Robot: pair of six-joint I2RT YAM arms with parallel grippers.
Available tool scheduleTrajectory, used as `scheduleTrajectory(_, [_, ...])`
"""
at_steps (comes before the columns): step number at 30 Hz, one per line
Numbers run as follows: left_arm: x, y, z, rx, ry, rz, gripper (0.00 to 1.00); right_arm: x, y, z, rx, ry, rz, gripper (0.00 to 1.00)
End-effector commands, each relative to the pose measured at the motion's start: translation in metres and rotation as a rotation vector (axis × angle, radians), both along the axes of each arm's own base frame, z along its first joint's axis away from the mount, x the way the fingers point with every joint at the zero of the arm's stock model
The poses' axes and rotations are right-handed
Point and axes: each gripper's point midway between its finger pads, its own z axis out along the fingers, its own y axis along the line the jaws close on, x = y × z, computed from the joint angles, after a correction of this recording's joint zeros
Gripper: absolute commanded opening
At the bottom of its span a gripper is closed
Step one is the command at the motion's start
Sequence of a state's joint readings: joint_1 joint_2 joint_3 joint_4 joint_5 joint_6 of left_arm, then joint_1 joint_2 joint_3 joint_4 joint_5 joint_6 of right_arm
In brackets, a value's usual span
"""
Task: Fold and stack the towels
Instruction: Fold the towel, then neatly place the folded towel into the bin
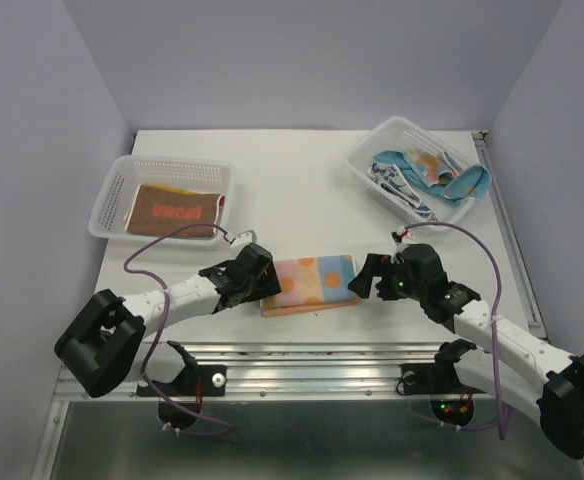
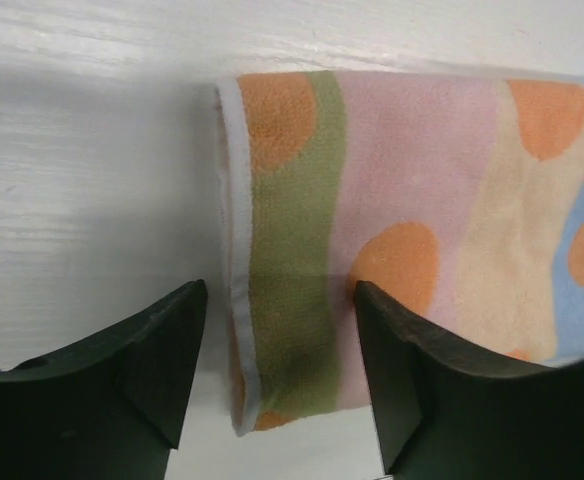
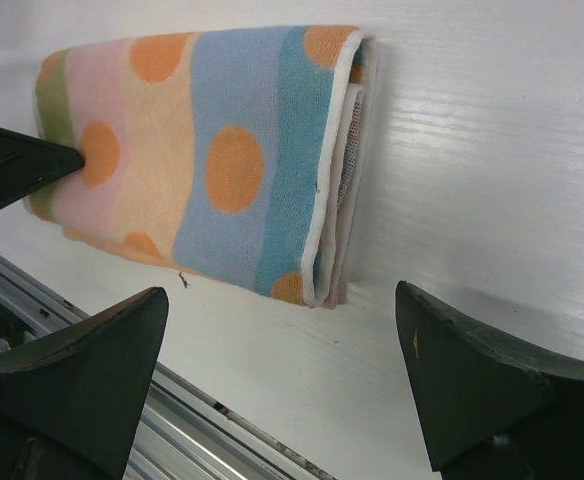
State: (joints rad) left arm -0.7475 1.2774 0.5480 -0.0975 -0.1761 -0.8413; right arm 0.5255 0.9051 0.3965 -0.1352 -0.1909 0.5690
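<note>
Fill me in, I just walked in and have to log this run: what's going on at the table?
Two robot arms are working one folded pastel dotted towel lying near the front edge of the table. The left gripper is open, its fingers straddling the towel's left end. The right gripper is open just off the right end, not gripping. A folded orange-red and brown towel lies in the left basket, while crumpled towels wait in the right basket.
</note>
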Motion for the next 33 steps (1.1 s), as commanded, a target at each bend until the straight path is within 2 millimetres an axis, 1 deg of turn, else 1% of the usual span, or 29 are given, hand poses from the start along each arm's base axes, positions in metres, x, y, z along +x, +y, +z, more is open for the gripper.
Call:
scheduleTrajectory(1, [-0.01, -0.005, -0.013, 0.067, 0.052, -0.054, 0.65, 0.009, 0.002, 0.014, -0.003, -0.059, -0.001, 1.0])
scheduleTrajectory(2, [-0.01, -0.005, -0.015, 0.077, 0.059, -0.054, 0.57, 0.009, 0.002, 0.014, -0.003, -0.061, 0.0, 1.0])
scheduleTrajectory(3, [-0.01, -0.006, -0.017, 0.087, 0.067, -0.061, 0.57, 0.008, 0.001, 0.013, -0.006, -0.059, 0.001, 1.0])
scheduleTrajectory(4, [-0.011, -0.005, -0.023, 0.111, 0.086, -0.065, 0.47, 0.009, 0.001, 0.014, -0.008, -0.061, -0.001, 1.0])
scheduleTrajectory(5, [-0.011, -0.006, -0.024, 0.126, 0.095, -0.068, 0.43, 0.008, 0.0, 0.014, -0.011, -0.061, -0.002, 1.0])
scheduleTrajectory(6, [-0.011, -0.007, -0.026, 0.137, 0.099, -0.069, 0.35, 0.009, -0.001, 0.014, -0.015, -0.065, -0.009, 1.0])
scheduleTrajectory(7, [-0.011, -0.006, -0.031, 0.162, 0.106, -0.07, 0.33, 0.009, -0.002, 0.015, -0.017, -0.068, -0.011, 1.0])
scheduleTrajectory(8, [-0.012, -0.011, -0.03, 0.165, 0.106, -0.082, 0.31, 0.009, -0.002, 0.015, -0.017, -0.072, -0.011, 1.0])
scheduleTrajectory(9, [-0.012, -0.012, -0.034, 0.183, 0.113, -0.098, 0.22, 0.009, -0.003, 0.016, -0.017, -0.08, -0.012, 1.0])
scheduleTrajectory(10, [-0.008, -0.019, -0.03, 0.187, 0.098, -0.11, 0.17, 0.009, -0.003, 0.017, -0.016, -0.085, -0.014, 1.0])
scheduleTrajectory(11, [-0.008, -0.018, -0.03, 0.21, 0.101, -0.111, 0.1, 0.009, -0.003, 0.018, -0.014, -0.087, -0.015, 1.0])
scheduleTrajectory(12, [-0.005, -0.018, -0.03, 0.232, 0.097, -0.107, 0.0, 0.009, -0.004, 0.018, -0.014, -0.09, -0.018, 1.0])
scheduleTrajectory(13, [0.001, -0.013, -0.032, 0.29, 0.081, -0.095, 0.0, 0.009, -0.004, 0.019, -0.012, -0.094, -0.019, 1.0])
scheduleTrajectory(14, [0.014, -0.02, -0.02, 0.299, 0.042, -0.083, 0.0, 0.009, -0.005, 0.019, -0.01, -0.094, -0.022, 1.0])
scheduleTrajectory(15, [0.016, -0.016, -0.016, 0.349, 0.036, -0.084, 0.0, 0.009, -0.005, 0.022, -0.002, -0.105, -0.025, 1.0])
scheduleTrajectory(16, [0.023, -0.016, -0.01, 0.381, 0.011, -0.08, 0.0, 0.008, -0.005, 0.02, -0.002, -0.103, -0.025, 1.0])
scheduleTrajectory(17, [0.037, -0.014, 0.003, 0.447, -0.035, -0.063, 0.0, 0.008, -0.005, 0.021, 0.007, -0.109, -0.029, 1.0])
scheduleTrajectory(19, [0.05, -0.011, 0.012, 0.526, -0.074, -0.06, 0.0, 0.008, -0.005, 0.023, 0.014, -0.115, -0.032, 1.0])
scheduleTrajectory(20, [0.067, -0.011, 0.03, 0.566, -0.137, -0.028, 0.0, 0.008, -0.005, 0.024, 0.015, -0.118, -0.034, 1.0])
scheduleTrajectory(21, [0.069, -0.004, 0.035, 0.63, -0.137, -0.036, 0.0, 0.007, -0.004, 0.025, 0.02, -0.12, -0.031, 1.0])
scheduleTrajectory(22, [0.075, -0.003, 0.04, 0.663, -0.149, -0.033, 0.0, 0.007, -0.005, 0.024, 0.019, -0.12, -0.033, 1.0])
scheduleTrajectory(23, [0.086, 0.002, 0.051, 0.741, -0.189, -0.001, 0.0, 0.008, -0.005, 0.026, 0.02, -0.125, -0.034, 1.0])
scheduleTrajectory(25, [0.103, 0.013, 0.069, 0.857, -0.258, 0.074, 0.0, 0.008, -0.005, 0.029, 0.017, -0.134, -0.029, 1.0])
scheduleTrajectory(27, [0.106, 0.021, 0.08, 0.949, -0.278, 0.07, 0.0, 0.009, -0.006, 0.03, 0.01, -0.141, -0.029, 1.0])
scheduleTrajectory(28, [0.109, 0.023, 0.085, 1.01, -0.282, 0.027, 0.0, 0.009, -0.007, 0.031, 0.01, -0.146, -0.029, 1.0])
scheduleTrajectory(30, [0.121, 0.022, 0.098, 1.059, -0.333, 0.013, 0.0, 0.009, -0.006, 0.03, 0.011, -0.149, -0.025, 1.0])
scheduleTrajectory(31, [0.125, 0.024, 0.107, 1.115, -0.342, -0.035, 0.0, 0.008, -0.005, 0.029, 0.013, -0.147, -0.016, 1.0])
scheduleTrajectory(32, [0.134, 0.022, 0.112, 1.1, -0.358, -0.038, 0.0, 0.008, -0.004, 0.027, 0.012, -0.142, -0.014, 1.0])
scheduleTrajectory(33, [0.137, 0.025, 0.119, 1.113, -0.356, -0.064, 0.0, 0.008, -0.005, 0.025, 0.005, -0.134, -0.016, 1.0])
